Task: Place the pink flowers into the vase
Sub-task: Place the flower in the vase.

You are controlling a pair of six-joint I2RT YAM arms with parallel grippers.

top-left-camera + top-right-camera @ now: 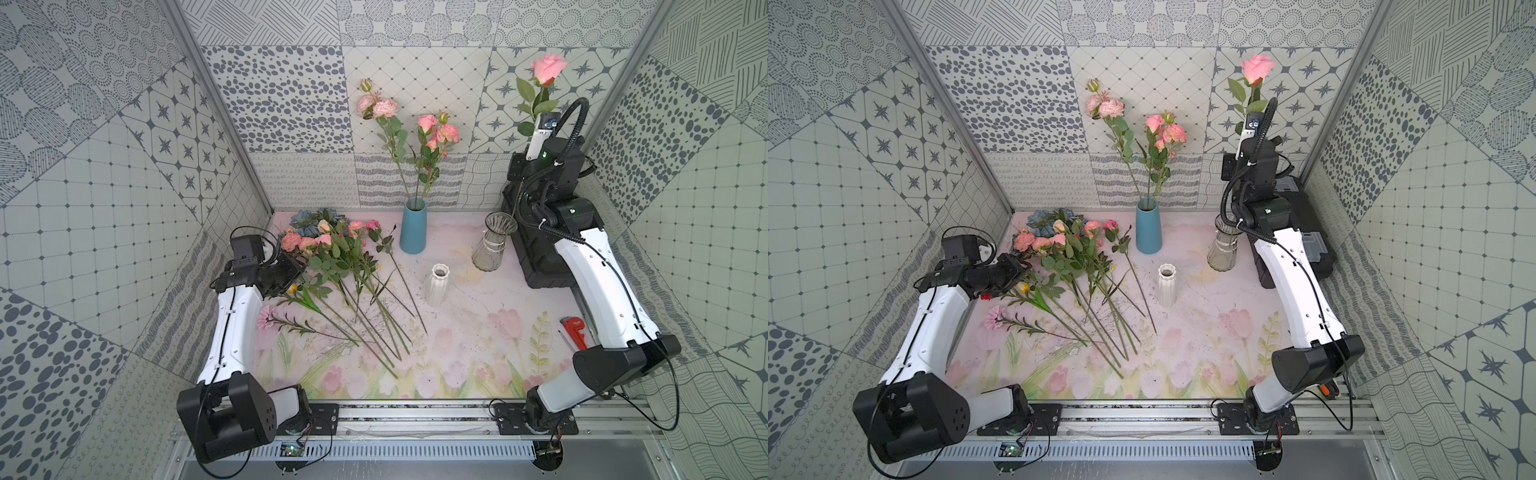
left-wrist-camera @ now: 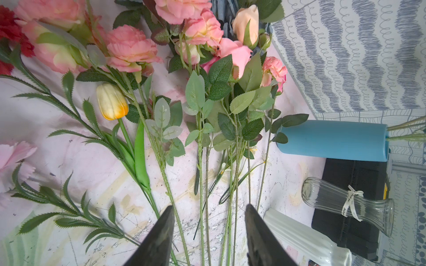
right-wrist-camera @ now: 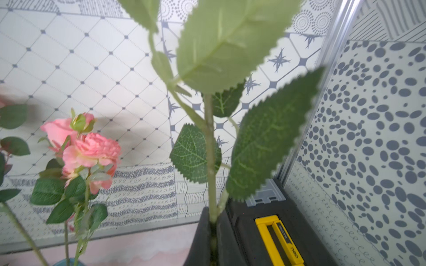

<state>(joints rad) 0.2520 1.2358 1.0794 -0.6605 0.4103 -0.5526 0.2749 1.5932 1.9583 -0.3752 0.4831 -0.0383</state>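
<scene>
Floral mat (image 1: 469,345) below; right gripper (image 3: 213,222) clamped on upright pink rose (image 1: 548,68); blue vase (image 1: 413,228) at 8 o'clock in top view; left gripper (image 2: 207,221) apart, empty.

On a floral-print tabletop (image 1: 478,345) are laid pink flowers (image 1: 307,243), a blue vase (image 1: 413,230), a white vase (image 1: 437,286), a glass vase (image 1: 492,245) and a toolbox (image 1: 538,266).

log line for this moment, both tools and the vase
right tool: shut on pink rose, held upright | left tool: open by flower pile | blue vase: holds two pink flower stems
</scene>
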